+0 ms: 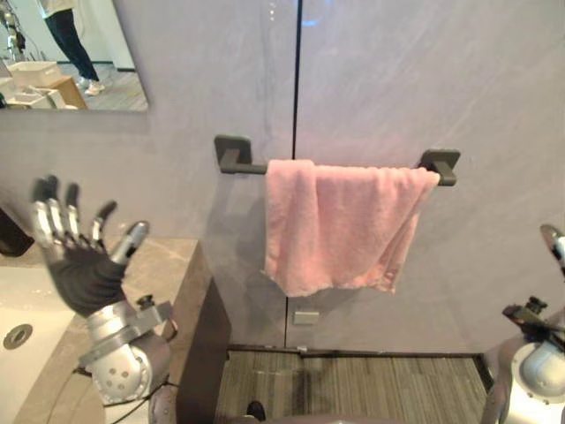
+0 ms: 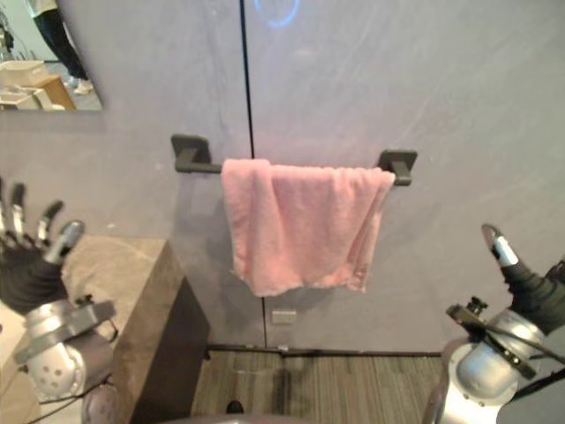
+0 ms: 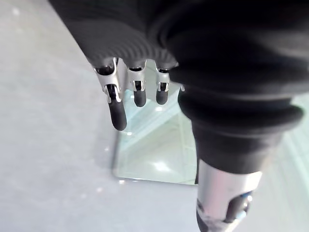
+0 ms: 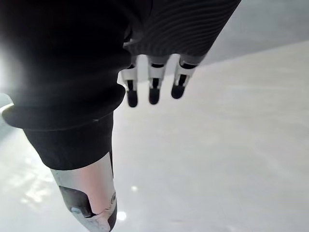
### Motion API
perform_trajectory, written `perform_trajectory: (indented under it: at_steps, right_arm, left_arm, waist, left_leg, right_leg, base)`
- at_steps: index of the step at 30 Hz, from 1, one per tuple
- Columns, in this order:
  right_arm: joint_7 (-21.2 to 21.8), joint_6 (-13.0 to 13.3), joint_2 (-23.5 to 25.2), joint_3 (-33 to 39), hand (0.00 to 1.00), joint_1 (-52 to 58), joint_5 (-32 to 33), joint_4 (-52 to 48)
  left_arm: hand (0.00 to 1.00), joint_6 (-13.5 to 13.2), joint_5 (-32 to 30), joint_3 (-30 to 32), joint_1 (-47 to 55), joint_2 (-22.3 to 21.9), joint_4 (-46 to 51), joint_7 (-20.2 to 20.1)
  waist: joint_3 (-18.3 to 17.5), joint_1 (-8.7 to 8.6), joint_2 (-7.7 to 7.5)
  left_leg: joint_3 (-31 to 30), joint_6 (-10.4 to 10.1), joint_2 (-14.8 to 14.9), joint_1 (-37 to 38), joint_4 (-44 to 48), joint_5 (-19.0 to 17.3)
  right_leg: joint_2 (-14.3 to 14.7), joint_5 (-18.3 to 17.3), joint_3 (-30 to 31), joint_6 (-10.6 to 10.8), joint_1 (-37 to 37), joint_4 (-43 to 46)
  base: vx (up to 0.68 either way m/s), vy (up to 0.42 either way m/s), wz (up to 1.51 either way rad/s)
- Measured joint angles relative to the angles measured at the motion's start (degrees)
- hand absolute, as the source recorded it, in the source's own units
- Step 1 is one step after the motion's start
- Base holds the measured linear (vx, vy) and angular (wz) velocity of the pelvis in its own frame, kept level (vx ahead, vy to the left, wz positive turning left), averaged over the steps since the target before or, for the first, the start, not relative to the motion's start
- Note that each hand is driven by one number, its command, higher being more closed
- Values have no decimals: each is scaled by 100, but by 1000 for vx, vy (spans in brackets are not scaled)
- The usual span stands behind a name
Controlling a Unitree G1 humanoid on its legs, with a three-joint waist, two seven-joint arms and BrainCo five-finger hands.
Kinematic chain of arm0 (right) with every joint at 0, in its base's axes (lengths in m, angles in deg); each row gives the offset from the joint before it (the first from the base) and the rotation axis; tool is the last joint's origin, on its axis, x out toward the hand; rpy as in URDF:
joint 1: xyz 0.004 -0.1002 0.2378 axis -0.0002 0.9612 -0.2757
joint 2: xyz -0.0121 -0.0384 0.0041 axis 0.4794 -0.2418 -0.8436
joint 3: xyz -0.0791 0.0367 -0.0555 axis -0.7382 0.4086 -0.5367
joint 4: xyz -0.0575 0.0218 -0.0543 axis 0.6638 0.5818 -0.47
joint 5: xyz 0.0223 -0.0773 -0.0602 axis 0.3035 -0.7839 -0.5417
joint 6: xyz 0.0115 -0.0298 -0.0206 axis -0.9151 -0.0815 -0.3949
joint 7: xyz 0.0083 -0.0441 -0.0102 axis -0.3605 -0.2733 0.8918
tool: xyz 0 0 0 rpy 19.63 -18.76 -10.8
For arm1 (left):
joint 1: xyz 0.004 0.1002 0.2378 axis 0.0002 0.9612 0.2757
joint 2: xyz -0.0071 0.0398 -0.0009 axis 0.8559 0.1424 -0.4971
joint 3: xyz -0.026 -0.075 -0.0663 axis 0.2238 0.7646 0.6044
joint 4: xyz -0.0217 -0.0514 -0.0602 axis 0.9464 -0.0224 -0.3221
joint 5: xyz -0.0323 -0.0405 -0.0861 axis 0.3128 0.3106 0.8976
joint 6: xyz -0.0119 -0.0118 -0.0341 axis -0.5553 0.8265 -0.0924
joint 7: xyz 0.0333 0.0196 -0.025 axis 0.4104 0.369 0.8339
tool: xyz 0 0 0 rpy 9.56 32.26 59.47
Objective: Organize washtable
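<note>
The left hand (image 1: 78, 269) is raised upright on a bent arm, palm side turned toward the wall. Its fingers (image 1: 55, 216) are straight and fanned apart and the thumb is angled out to the side, with nothing in its grasp. It stands above the stone-topped counter (image 1: 172, 265), beside the white sink basin (image 1: 22, 296) set into it. The right hand (image 2: 534, 291) is lifted at the far right, well apart from the counter. In its wrist view its fingers (image 4: 153, 89) reach out straight and loose, holding nothing.

Between the two hands, on the grey wall ahead, a pink towel (image 1: 340, 225) hangs folded over a dark towel bar (image 1: 250, 168). It is bunched toward the bar's right end, its lower edge uneven. Neither hand touches it. A mirror (image 1: 71, 53) sits on the wall above the counter, and a person's legs show in it.
</note>
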Motion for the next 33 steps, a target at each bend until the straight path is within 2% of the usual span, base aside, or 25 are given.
perform_trajectory:
  at_steps: [2,3,7,13,18,26,33]
  right_arm:
    - [252,213,-145,-326,0,-269,130,-14]
    - [316,232,-187,-456,0,-329,162,-13]
    - [971,429,-421,-1293,0,-611,633,54]
    - [2052,498,-659,-2577,0,-817,1483,604]
    - [2732,410,-884,-2988,0,-819,1719,1009]
    - [3364,190,-1463,-3678,0,-814,1776,1823]
    - [3419,83,-1847,-3993,0,-814,1533,2515]
  left_arm:
    - [0,-174,90,-36,-293,3,97,-8]
    - [0,-212,149,-76,-340,7,101,-17]
    - [0,-364,925,-751,-547,129,102,-450]
    - [0,-293,1889,-2395,-820,480,-216,-1470]
    - [0,-88,2371,-2884,-1028,562,-682,-2012]
    - [0,194,2708,-3647,-1421,760,-1425,-2407]
    - [0,417,2869,-4065,-1427,926,-1897,-2529]
  waist:
    - [-25,-15,58]
    - [-22,-20,71]
    - [-24,-78,128]
    - [-26,-150,132]
    - [-24,-163,139]
    - [-2,-190,166]
    - [81,-199,214]
  left_leg:
    - [-55,-1,-24,13,-1,5]
    - [-81,-1,-34,27,-1,5]
    - [-221,-1,-72,66,-2,5]
    - [-322,-7,-98,65,-3,15]
    - [-336,9,-95,72,-2,53]
    - [-310,34,-90,101,-1,72]
    - [-277,9,-85,107,-3,53]
  right_leg:
    - [4,0,4,0,11,9]
    - [3,0,2,0,27,12]
    - [-1,0,-9,1,73,26]
    - [-2,1,-1,1,72,41]
    - [8,4,13,5,70,41]
    - [14,8,67,11,65,51]
    - [15,9,139,7,21,91]
  base:
    - [-40,10,2]
    - [-35,11,5]
    - [-28,6,4]
    - [0,0,0]
    - [0,0,0]
    - [1,-6,-2]
    - [-11,1,-4]
